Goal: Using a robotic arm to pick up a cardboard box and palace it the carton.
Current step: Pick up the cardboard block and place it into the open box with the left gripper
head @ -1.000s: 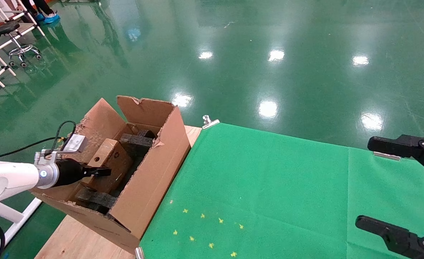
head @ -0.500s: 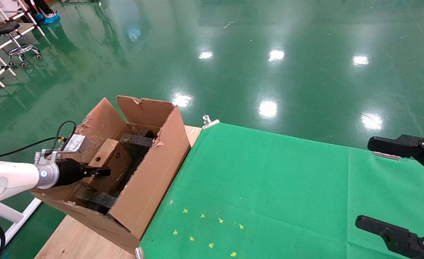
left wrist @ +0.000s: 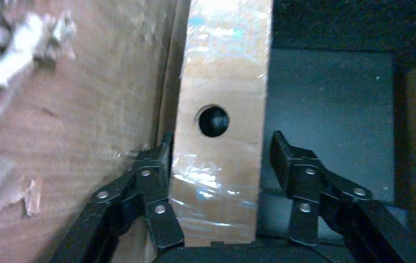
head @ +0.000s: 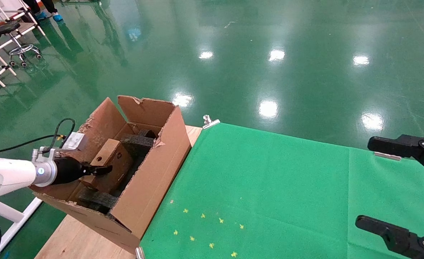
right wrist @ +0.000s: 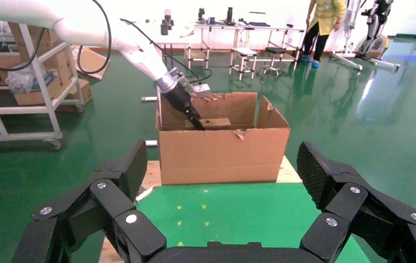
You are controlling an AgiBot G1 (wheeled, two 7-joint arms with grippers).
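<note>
Inside the carton (head: 151,180): cardboard box (head: 109,162) among black foam pieces (head: 136,141).

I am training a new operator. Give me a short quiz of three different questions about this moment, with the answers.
1. True or false: the cardboard box lies on the green cloth.
2. Which hand is at the cardboard box? A) the left hand B) the right hand C) neither
3. Fill in: in the left wrist view, the box face between the fingers has a round ____.

Key:
1. False. It sits tilted inside the carton.
2. A. The left hand has a finger on each side of the box, with a gap at one side. The right hand hangs open over the green cloth.
3. hole
</note>
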